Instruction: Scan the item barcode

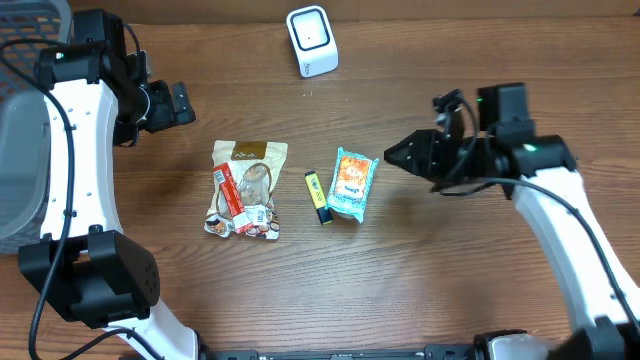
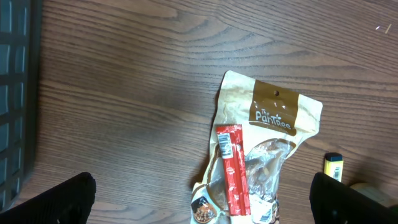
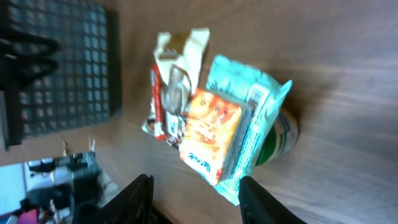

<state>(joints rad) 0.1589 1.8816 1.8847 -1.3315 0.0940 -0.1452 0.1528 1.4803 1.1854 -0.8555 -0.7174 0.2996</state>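
Observation:
A teal and orange snack packet (image 1: 352,184) rests on top of a can at the table's middle, blurred in the right wrist view (image 3: 221,134). My right gripper (image 1: 392,155) hovers just right of it, pointing left, and does not touch it. Its jaws stand apart (image 3: 196,199), with the packet's near end ahead of them and nothing gripped. A brown pouch (image 1: 247,190) with a red stick pack (image 2: 232,168) on it lies further left. A small yellow item (image 1: 317,196) sits between pouch and packet. The white scanner (image 1: 312,40) stands at the back. My left gripper (image 1: 185,103) hangs open and empty above the pouch (image 2: 202,205).
A grey basket (image 1: 20,150) fills the left edge of the table and shows as a dark grid in the left wrist view (image 2: 12,93) and the right wrist view (image 3: 62,62). Bare wood lies along the front and at the right.

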